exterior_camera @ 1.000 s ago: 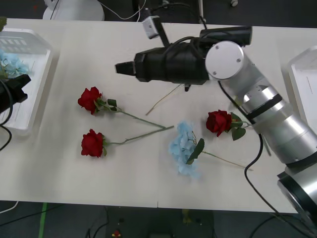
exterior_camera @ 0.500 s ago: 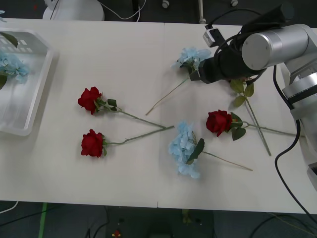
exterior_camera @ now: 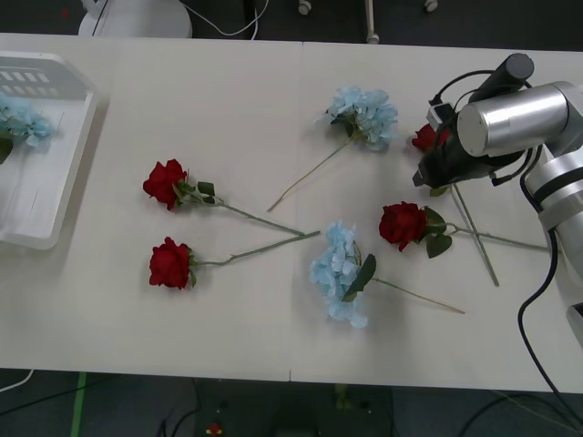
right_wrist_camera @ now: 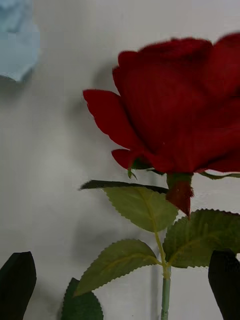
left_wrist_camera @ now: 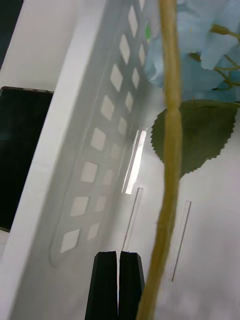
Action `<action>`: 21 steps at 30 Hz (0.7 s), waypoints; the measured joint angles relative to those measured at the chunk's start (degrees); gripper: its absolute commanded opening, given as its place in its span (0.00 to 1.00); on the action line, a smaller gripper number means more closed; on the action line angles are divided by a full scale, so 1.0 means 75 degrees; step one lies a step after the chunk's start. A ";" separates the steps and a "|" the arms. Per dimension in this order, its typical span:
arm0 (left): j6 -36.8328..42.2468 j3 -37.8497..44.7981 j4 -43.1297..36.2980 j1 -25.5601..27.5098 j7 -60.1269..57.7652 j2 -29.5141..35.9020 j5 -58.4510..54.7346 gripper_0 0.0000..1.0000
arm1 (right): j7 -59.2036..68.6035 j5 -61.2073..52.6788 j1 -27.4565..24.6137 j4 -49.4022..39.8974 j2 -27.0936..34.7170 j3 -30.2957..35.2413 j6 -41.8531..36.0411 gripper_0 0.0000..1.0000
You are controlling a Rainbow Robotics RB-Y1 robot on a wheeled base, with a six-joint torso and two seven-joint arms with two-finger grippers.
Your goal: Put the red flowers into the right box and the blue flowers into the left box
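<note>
Red flowers lie on the table: two at the left (exterior_camera: 165,182) (exterior_camera: 170,262), one at centre-right (exterior_camera: 402,224), and one (exterior_camera: 423,137) half under my right gripper (exterior_camera: 428,173). In the right wrist view that rose (right_wrist_camera: 175,110) is close, its stem (right_wrist_camera: 165,295) running between the open black fingertips (right_wrist_camera: 17,285). Two blue flowers (exterior_camera: 364,111) (exterior_camera: 339,271) lie mid-table. More blue flowers (exterior_camera: 18,118) rest in the left box (exterior_camera: 64,155). My left gripper (left_wrist_camera: 119,285) is shut inside that box, beside a blue flower's stem (left_wrist_camera: 167,150). The right box is out of view.
Long stems (exterior_camera: 478,246) cross between the roses mid-table (exterior_camera: 273,232) and beside the right arm. The left box's slotted rim (left_wrist_camera: 100,150) runs close alongside my left gripper. The table's front strip lies bare (exterior_camera: 228,337).
My right arm has swung from the table's middle back to the right and come down over the far-right rose. The far blue flower is uncovered. The left arm has left the front view.
</note>
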State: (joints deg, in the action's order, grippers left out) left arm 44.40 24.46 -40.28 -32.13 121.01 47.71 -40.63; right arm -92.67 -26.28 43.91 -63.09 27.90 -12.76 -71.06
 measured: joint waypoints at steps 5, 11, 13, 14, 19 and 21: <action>-0.0008 -0.0013 0.0000 -0.0001 -0.0074 0.0000 0.0455 0.63 | 0.0000 0.0468 0.0000 0.0410 0.0000 0.0000 0.0001 1.00; 0.0146 -0.0013 -0.0003 -0.0086 -0.0082 0.0000 0.0223 0.96 | 0.0000 0.0561 0.0000 0.0770 0.0000 0.0000 0.0074 1.00; 0.0745 -0.0013 -0.0043 -0.0203 -0.0085 0.0002 -0.0299 0.98 | 0.0000 0.0663 0.0000 0.0801 0.0000 0.0000 0.0077 1.00; 0.1081 -0.0013 -0.0113 -0.0268 -0.0088 0.0002 -0.0557 0.98 | 0.0000 0.0696 0.0001 0.0836 0.0000 0.0000 0.0080 1.00; 0.2661 -0.0013 -0.1325 -0.0399 -0.0287 0.0002 -0.1496 0.98 | 0.0000 0.0700 0.0016 0.1213 0.0000 0.0001 0.0215 1.00; 0.3178 -0.0013 -0.1927 -0.0400 -0.0459 0.0002 -0.1844 0.98 | 0.0000 0.0697 0.0066 0.1323 -0.0001 0.0010 0.0225 1.00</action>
State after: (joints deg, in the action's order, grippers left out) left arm 68.23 24.36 -54.73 -35.13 117.57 47.72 -54.46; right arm -92.67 -21.05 44.41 -53.16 27.89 -12.68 -69.37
